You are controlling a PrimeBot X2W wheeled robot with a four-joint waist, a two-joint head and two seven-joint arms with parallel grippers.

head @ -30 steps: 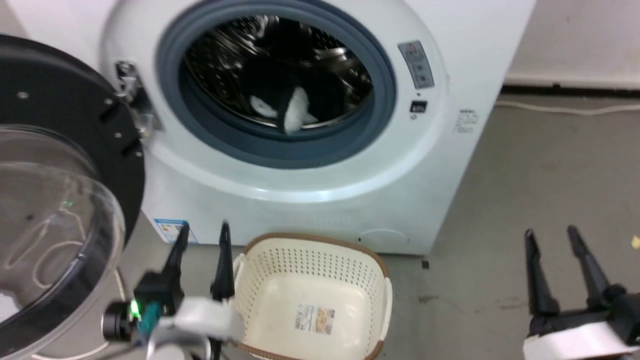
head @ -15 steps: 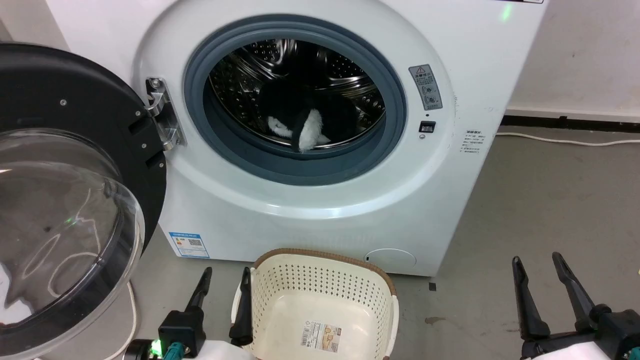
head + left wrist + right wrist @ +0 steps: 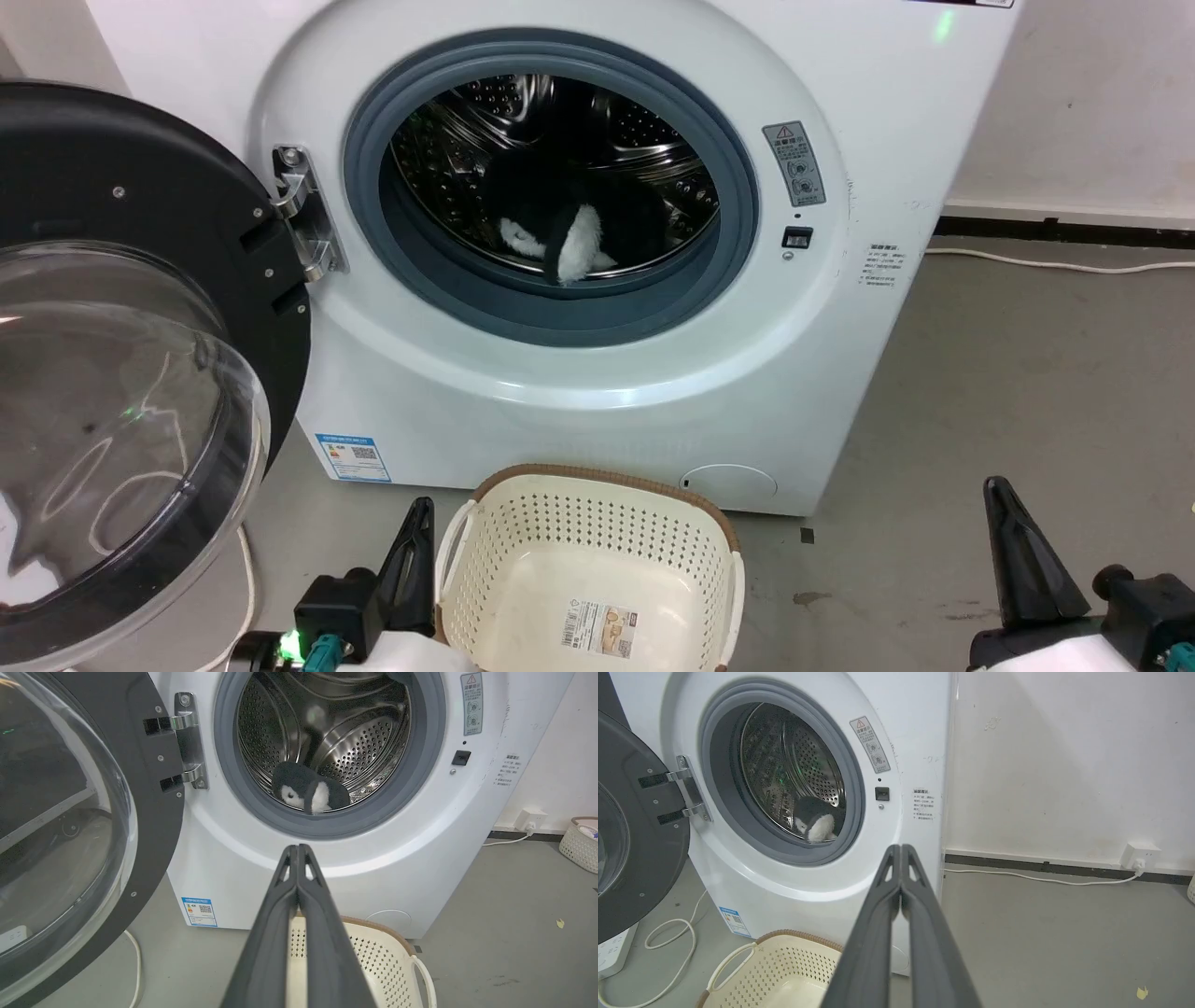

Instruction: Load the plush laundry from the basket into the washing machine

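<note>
Fluffy black-and-white plush laundry [image 3: 560,233]: lies low at the front of the drum of the large white front-loading washing machine [image 3: 579,401], just behind its grey rubber seal [image 3: 551,322], where you risk it rolling out or catching in the black-rimmed domed door [image 3: 131,177]. Left hand [image 3: 297,848], right hand [image 3: 900,847]: empty, fingers pressed together. Head view shows the labelled floor of the cream-white perforated basket [image 3: 597,523]; left wrist view hides it.

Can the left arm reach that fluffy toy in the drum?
Probably, after reaching up: the door hangs open and nothing blocks the plush toy, but the left end effector sits low by the basket.
</note>
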